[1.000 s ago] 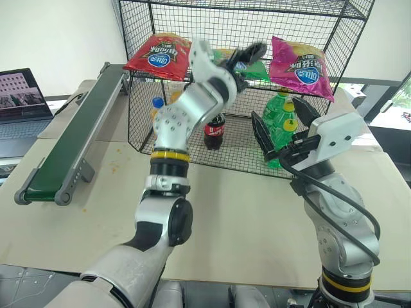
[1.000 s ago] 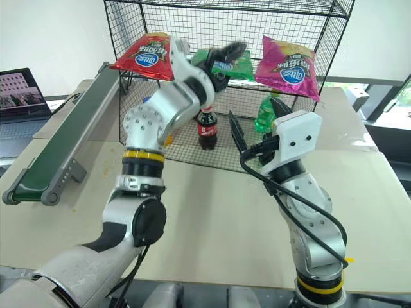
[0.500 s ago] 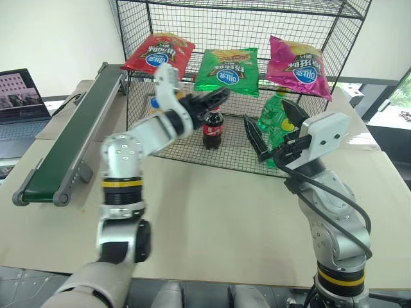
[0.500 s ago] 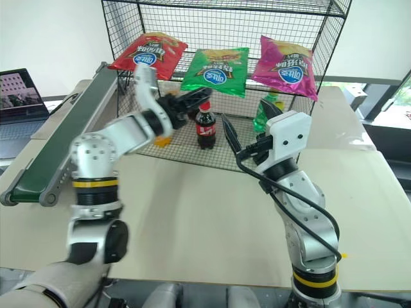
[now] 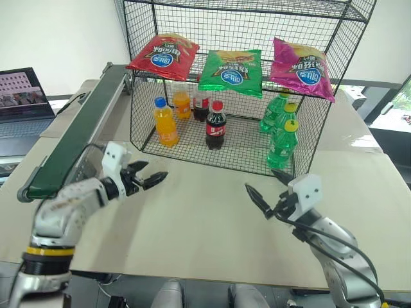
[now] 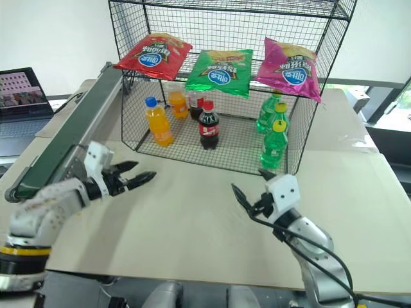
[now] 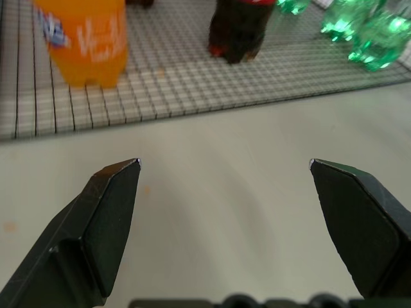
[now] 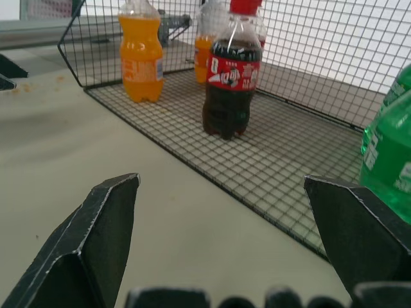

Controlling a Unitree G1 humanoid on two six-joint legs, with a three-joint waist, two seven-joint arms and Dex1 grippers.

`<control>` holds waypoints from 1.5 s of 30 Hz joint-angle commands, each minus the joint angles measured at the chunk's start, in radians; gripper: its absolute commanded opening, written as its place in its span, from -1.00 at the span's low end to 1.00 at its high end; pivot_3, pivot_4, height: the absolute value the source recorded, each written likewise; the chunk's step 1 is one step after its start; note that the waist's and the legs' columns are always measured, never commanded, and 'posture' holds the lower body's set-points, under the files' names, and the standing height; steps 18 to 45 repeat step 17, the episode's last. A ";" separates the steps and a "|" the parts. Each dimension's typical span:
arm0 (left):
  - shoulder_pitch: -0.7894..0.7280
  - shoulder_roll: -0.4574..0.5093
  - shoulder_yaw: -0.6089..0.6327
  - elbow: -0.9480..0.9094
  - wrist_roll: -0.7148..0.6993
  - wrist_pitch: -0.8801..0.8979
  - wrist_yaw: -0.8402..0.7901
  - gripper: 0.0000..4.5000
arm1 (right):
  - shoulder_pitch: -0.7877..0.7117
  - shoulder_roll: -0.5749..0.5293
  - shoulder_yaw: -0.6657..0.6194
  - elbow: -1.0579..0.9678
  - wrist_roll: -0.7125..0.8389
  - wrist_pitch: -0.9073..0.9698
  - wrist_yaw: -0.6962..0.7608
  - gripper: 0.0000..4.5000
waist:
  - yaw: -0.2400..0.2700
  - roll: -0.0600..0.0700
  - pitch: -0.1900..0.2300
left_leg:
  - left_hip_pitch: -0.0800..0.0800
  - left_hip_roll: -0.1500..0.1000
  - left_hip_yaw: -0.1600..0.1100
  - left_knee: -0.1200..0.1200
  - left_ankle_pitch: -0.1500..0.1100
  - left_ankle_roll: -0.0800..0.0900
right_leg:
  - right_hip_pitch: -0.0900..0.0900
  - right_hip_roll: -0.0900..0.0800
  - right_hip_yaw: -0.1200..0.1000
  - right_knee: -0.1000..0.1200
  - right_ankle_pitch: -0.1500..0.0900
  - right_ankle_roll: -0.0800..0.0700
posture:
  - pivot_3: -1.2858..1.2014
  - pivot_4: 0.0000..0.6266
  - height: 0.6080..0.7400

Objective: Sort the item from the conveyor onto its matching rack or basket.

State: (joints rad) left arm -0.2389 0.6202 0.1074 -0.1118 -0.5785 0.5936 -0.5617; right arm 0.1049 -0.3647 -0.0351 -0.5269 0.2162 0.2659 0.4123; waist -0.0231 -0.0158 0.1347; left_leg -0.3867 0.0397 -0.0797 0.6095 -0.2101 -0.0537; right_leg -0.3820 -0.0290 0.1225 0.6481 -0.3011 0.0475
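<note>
On the rack [image 5: 334, 38]: green bag [image 5: 231, 72] lies on the upper shelf, well beyond both hands.
Left hand [image 5: 149, 180]: empty, fingers spread, low over the counter [image 5: 205, 218].
Right hand [image 5: 264, 190]: empty, fingers spread, near green bottles [image 5: 280, 128].

Beige table [image 5: 212, 218] carries conveyor [image 5: 77, 138], rack [image 5: 244, 138].

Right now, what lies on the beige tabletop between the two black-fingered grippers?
Nothing: in the left eye view, the beige tabletop is bare between the open left gripper and open right gripper.
</note>
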 commanded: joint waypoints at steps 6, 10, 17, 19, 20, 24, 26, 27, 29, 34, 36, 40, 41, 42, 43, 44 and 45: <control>0.164 -0.134 -0.008 0.074 0.279 -0.366 0.127 1.00 | 0.062 0.061 -0.052 0.046 -0.052 -0.078 -0.097 1.00 | 0.002 0.000 0.000 | 0.001 0.001 0.000 -0.002 0.000 0.000 | 0.000 0.001 0.000 0.000 0.000 0.000 | 0.03 -0.52 1.00; 0.142 -0.195 -0.004 0.147 0.303 -0.407 0.142 1.00 | 0.070 0.089 -0.053 0.107 -0.092 -0.119 -0.143 1.00 | 0.009 -0.001 -0.001 | 0.000 0.000 0.000 -0.001 0.000 0.000 | 0.001 0.000 0.000 0.000 0.000 0.000 | 0.03 -0.52 1.00; 0.100 -0.197 -0.003 0.168 0.308 -0.379 0.109 1.00 | 0.061 0.108 -0.050 0.133 -0.118 -0.151 -0.171 1.00 | 0.005 0.000 -0.001 | 0.001 0.000 0.000 -0.001 0.000 0.000 | 0.001 0.000 0.000 0.000 0.000 0.000 | 0.03 -0.52 1.00; 0.100 -0.197 -0.003 0.168 0.308 -0.379 0.109 1.00 | 0.061 0.108 -0.050 0.133 -0.118 -0.151 -0.171 1.00 | 0.005 0.000 -0.001 | 0.001 0.000 0.000 -0.001 0.000 0.000 | 0.001 0.000 0.000 0.000 0.000 0.000 | 0.03 -0.52 1.00; 0.100 -0.197 -0.003 0.168 0.308 -0.379 0.109 1.00 | 0.061 0.108 -0.050 0.133 -0.118 -0.151 -0.171 1.00 | 0.005 0.000 -0.001 | 0.001 0.000 0.000 -0.001 0.000 0.000 | 0.001 0.000 0.000 0.000 0.000 0.000 | 0.03 -0.52 1.00; 0.100 -0.197 -0.003 0.168 0.308 -0.379 0.109 1.00 | 0.061 0.108 -0.050 0.133 -0.118 -0.151 -0.171 1.00 | 0.005 0.000 -0.001 | 0.001 0.000 0.000 -0.001 0.000 0.000 | 0.001 0.000 0.000 0.000 0.000 0.000 | 0.03 -0.52 1.00; 0.100 -0.197 -0.003 0.168 0.308 -0.379 0.109 1.00 | 0.061 0.108 -0.050 0.133 -0.118 -0.151 -0.171 1.00 | 0.005 0.000 -0.001 | 0.001 0.000 0.000 -0.001 0.000 0.000 | 0.001 0.000 0.000 0.000 0.000 0.000 | 0.03 -0.52 1.00; 0.100 -0.197 -0.003 0.168 0.308 -0.379 0.109 1.00 | 0.061 0.108 -0.050 0.133 -0.118 -0.151 -0.171 1.00 | 0.005 0.000 -0.001 | 0.001 0.000 0.000 -0.001 0.000 0.000 | 0.001 0.000 0.000 0.000 0.000 0.000 | 0.03 -0.52 1.00; 0.100 -0.197 -0.003 0.168 0.308 -0.379 0.109 1.00 | 0.061 0.108 -0.050 0.133 -0.118 -0.151 -0.171 1.00 | 0.005 0.000 -0.001 | 0.001 0.000 0.000 -0.001 0.000 0.000 | 0.001 0.000 0.000 0.000 0.000 0.000 | 0.03 -0.52 1.00; 0.100 -0.197 -0.003 0.168 0.308 -0.379 0.109 1.00 | 0.061 0.108 -0.050 0.133 -0.118 -0.151 -0.171 1.00 | 0.005 0.000 -0.001 | 0.001 0.000 0.000 -0.001 0.000 0.000 | 0.001 0.000 0.000 0.000 0.000 0.000 | 0.03 -0.52 1.00; 0.100 -0.197 -0.003 0.168 0.308 -0.379 0.109 1.00 | 0.061 0.108 -0.050 0.133 -0.118 -0.151 -0.171 1.00 | 0.005 0.000 -0.001 | 0.001 0.000 0.000 -0.001 0.000 0.000 | 0.001 0.000 0.000 0.000 0.000 0.000 | 0.03 -0.52 1.00; 0.100 -0.197 -0.003 0.168 0.308 -0.379 0.109 1.00 | 0.061 0.108 -0.050 0.133 -0.118 -0.151 -0.171 1.00 | 0.005 0.000 -0.001 | 0.001 0.000 0.000 -0.001 0.000 0.000 | 0.001 0.000 0.000 0.000 0.000 0.000 | 0.03 -0.52 1.00; 0.100 -0.197 -0.003 0.168 0.308 -0.379 0.109 1.00 | 0.061 0.108 -0.050 0.133 -0.118 -0.151 -0.171 1.00 | 0.005 0.000 -0.001 | 0.001 0.000 0.000 -0.001 0.000 0.000 | 0.001 0.000 0.000 0.000 0.000 0.000 | 0.03 -0.52 1.00; 0.100 -0.197 -0.003 0.168 0.308 -0.379 0.109 1.00 | 0.061 0.108 -0.050 0.133 -0.118 -0.151 -0.171 1.00 | 0.005 0.000 -0.001 | 0.001 0.000 0.000 -0.001 0.000 0.000 | 0.001 0.000 0.000 0.000 0.000 0.000 | 0.03 -0.52 1.00; 0.100 -0.197 -0.003 0.168 0.308 -0.379 0.109 1.00 | 0.061 0.108 -0.050 0.133 -0.118 -0.151 -0.171 1.00 | 0.005 0.000 -0.001 | 0.001 0.000 0.000 -0.001 0.000 0.000 | 0.001 0.000 0.000 0.000 0.000 0.000 | 0.03 -0.52 1.00; 0.100 -0.197 -0.003 0.168 0.308 -0.379 0.109 1.00 | 0.061 0.108 -0.050 0.133 -0.118 -0.151 -0.171 1.00 | 0.005 0.000 -0.001 | 0.001 0.000 0.000 -0.001 0.000 0.000 | 0.001 0.000 0.000 0.000 0.000 0.000 | 0.03 -0.52 1.00; 0.100 -0.197 -0.003 0.168 0.308 -0.379 0.109 1.00 | 0.061 0.108 -0.050 0.133 -0.118 -0.151 -0.171 1.00 | 0.005 0.000 -0.001 | 0.001 0.000 0.000 -0.001 0.000 0.000 | 0.001 0.000 0.000 0.000 0.000 0.000 | 0.03 -0.52 1.00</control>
